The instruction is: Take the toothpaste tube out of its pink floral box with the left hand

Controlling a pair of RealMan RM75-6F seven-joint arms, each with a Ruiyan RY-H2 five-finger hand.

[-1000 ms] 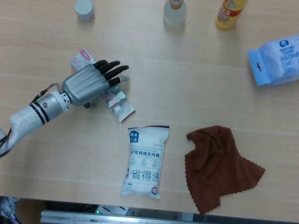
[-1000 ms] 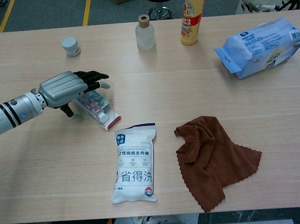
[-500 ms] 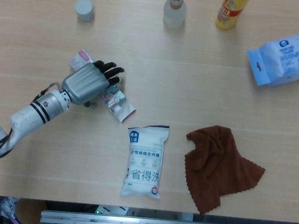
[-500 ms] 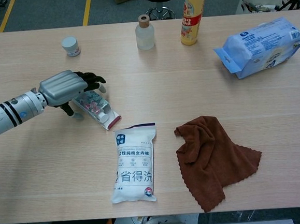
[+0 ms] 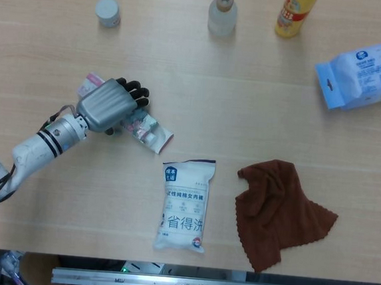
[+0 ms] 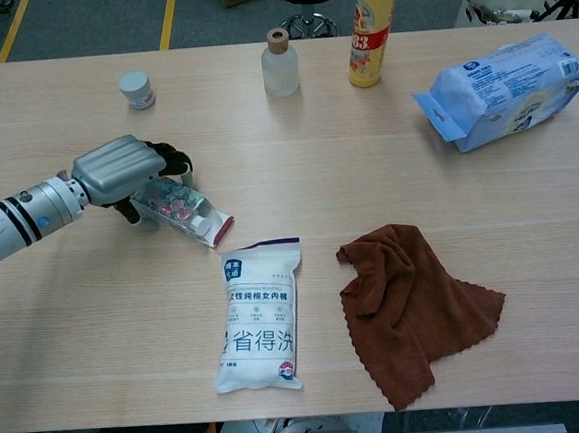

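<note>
— Where's the pink floral box (image 5: 145, 129)?
— At nine o'clock, the left hand (image 5: 108, 104) curls its fingers (image 6: 176, 160) around it.
— Contents?
— A white toothpaste tube (image 6: 203, 222) cap shows through the clear window.

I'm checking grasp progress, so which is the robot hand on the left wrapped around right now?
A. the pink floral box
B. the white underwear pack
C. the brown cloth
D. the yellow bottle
A: the left robot hand has its fingers curled over the pink floral box, whose red-edged end points at the white underwear pack.
</note>
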